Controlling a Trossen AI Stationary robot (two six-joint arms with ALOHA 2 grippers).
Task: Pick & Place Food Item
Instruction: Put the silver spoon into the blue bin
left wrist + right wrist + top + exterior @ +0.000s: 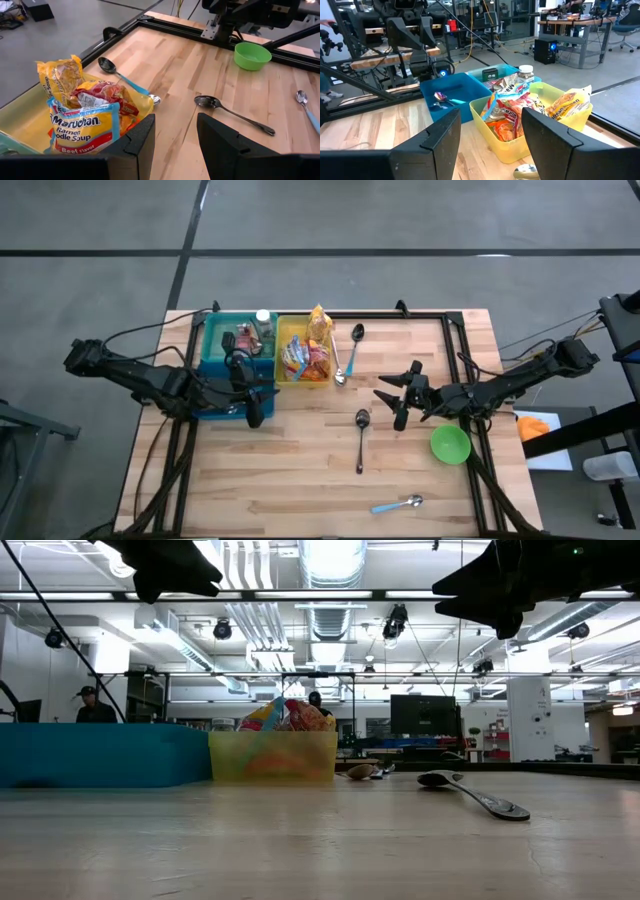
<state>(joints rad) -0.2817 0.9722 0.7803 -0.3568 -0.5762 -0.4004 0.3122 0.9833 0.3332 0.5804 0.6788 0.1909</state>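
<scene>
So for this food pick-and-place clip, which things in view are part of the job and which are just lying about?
Part of the job:
- ramen packets in the yellow bin
- blue bin with jars
- left gripper, open, beside the bins
- right gripper, open, mid-table

Lying about, probably:
- green bowl
- black spoon
- blue-handled spoon near the front edge
- blue-handled spoon by the yellow bin

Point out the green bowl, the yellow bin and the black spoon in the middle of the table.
green bowl (450, 444): high view, its inside.
yellow bin (272, 757): low view, front wall.
black spoon (361, 442): high view, handle.
</scene>
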